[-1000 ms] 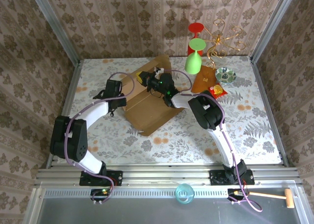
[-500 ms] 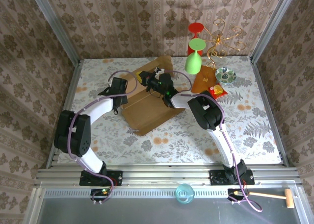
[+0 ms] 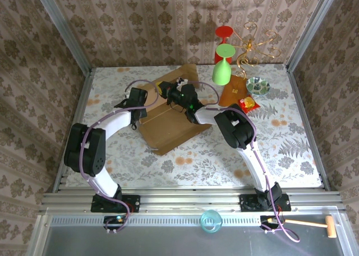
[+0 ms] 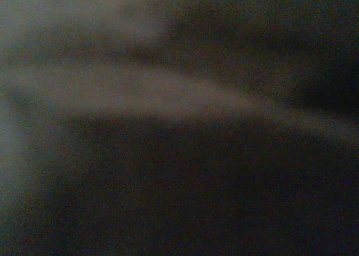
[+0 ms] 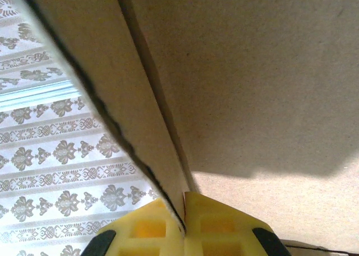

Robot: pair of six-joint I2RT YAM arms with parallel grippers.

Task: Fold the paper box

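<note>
**A:** Largest element?
**B:** The table [image 3: 291, 149], under a floral cover. On its far-centre area lies the paper box [image 3: 168, 127] — a light-brown cardboard sheet, partly folded.

**A:** Orientation of the box?
**B:** In the top view its long axis runs diagonally. One corner points toward the near left. The opposite end points toward the back wall, where a flap stands raised. The near panel lies flat.

**A:** And the grippers?
**B:** The right gripper [image 5: 184, 214] works at the box's far end. Its yellow pads [image 5: 219, 222] are clenched on a flap's edge, with cardboard rising between them. The left gripper [image 3: 140, 97] sits at the box's left edge — its wrist view is dark and blurred, so whether its fingers grasp anything cannot be told.
</note>
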